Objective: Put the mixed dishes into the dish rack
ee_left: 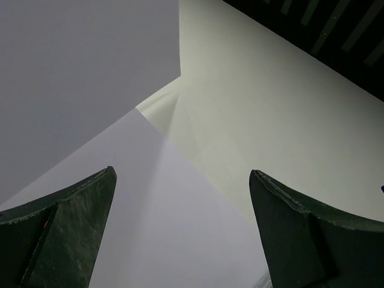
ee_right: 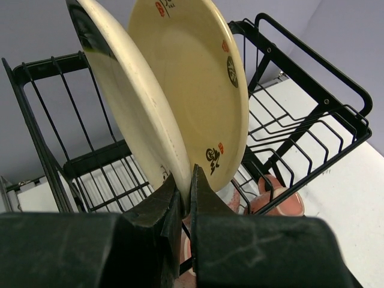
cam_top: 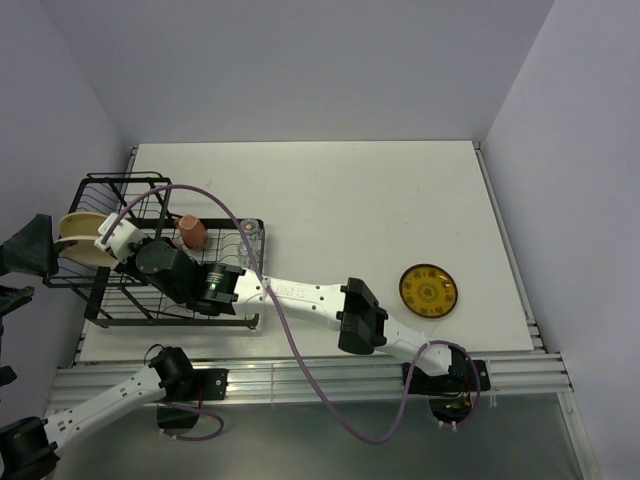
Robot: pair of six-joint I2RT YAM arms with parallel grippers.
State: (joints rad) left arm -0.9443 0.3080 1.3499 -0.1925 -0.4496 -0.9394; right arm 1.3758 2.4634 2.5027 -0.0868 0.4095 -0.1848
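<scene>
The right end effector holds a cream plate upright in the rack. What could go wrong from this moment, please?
1. The right end effector pinches only the rim of the held cream plate. It stands very close to the second cream plate, so a tilt on release could knock them together.
2. The purple cable loops over the dish rack near the pink mug and clear glass. Pulling back might snag them.

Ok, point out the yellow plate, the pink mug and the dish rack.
yellow plate (cam_top: pixel 428 290): top view, its centre.
pink mug (cam_top: pixel 193 232): top view, its side.
dish rack (cam_top: pixel 120 178): top view, top rail of its basket end.
</scene>
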